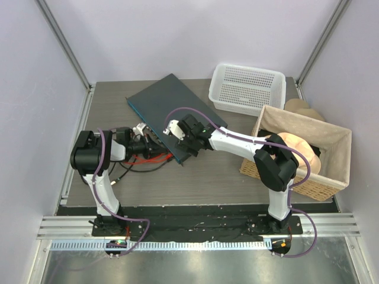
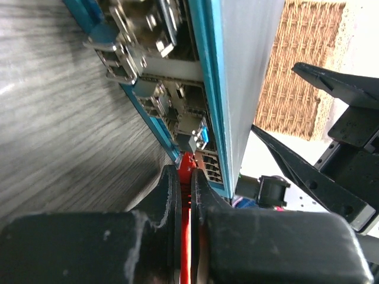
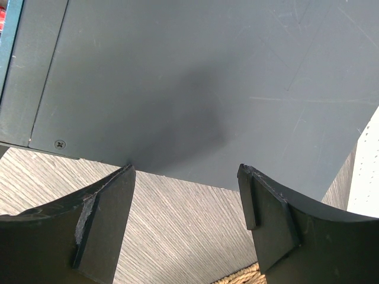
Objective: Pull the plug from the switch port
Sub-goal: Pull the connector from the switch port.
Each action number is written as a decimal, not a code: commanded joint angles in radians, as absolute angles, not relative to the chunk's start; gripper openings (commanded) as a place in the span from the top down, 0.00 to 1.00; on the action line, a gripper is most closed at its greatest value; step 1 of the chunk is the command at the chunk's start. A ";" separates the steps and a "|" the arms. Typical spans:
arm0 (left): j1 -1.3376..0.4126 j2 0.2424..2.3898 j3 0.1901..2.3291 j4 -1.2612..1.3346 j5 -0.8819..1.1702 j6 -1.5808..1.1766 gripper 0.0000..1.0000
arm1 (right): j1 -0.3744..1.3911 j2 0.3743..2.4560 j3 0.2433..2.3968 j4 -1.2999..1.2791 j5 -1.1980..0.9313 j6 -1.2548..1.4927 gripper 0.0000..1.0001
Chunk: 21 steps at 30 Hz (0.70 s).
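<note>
The switch (image 1: 169,103) lies slantwise on the table (image 1: 207,171) toward 11 o'clock; the left claw (image 2: 186,174) is clenched on the red plug (image 2: 188,158) at its socketed front edge, the right claw (image 3: 185,170) spread wide above its lid

Legible text: none in any view | switch (image 1: 169,103) top face: no print that can be read | switch front edge, left wrist view: any marking by the sockets (image 2: 189,127) is too blurred to make out
</note>
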State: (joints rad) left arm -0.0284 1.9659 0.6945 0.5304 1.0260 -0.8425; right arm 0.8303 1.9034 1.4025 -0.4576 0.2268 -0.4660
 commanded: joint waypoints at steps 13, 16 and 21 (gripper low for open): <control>-0.055 1.944 0.650 0.547 0.716 -0.805 0.42 | 0.834 1.928 1.431 -0.433 0.238 -0.468 0.21; -0.055 1.988 0.644 0.642 0.735 -0.874 0.42 | 0.834 1.922 1.414 -0.434 0.239 -0.468 0.21; -0.058 2.043 0.629 0.796 0.811 -0.956 0.46 | 0.845 1.927 1.413 -0.440 0.239 -0.468 0.21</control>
